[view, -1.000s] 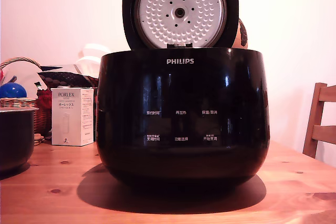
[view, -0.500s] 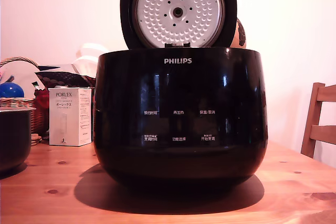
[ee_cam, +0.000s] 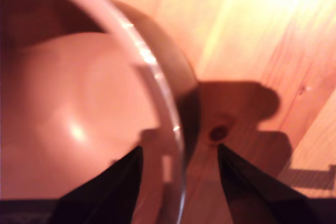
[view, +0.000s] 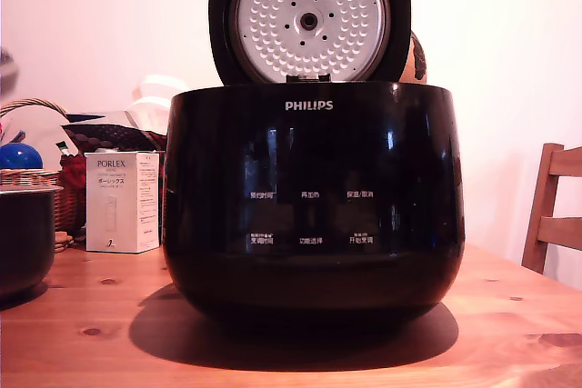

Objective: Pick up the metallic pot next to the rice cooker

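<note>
You're looking at the rice cooker filling the middle of the exterior view, big and glossy black, PHILIPS across the front, its lid standing open at the top centre with the dimpled silver plate facing you. It sits on the wooden bench. The metallic pot is at the far left edge of that frame, low down, cut off by the border, dark with a pale rim, standing on the bench well apart from the cooker. Behind it, in the left middle of the frame, there's a wicker basket with a blue ball showing above, and a white box marked PORLEX just beside the cooker's left flank. A wooden chair pokes in at the right edge.

Now the wrist view: your claw is spread, its two dark fingers rising from the bottom of the frame. The pot's rim curves between them, one finger over the pot's inside, the other over the bench outside. It's blurred, so you can't tell whether either finger touches the wall.
</note>
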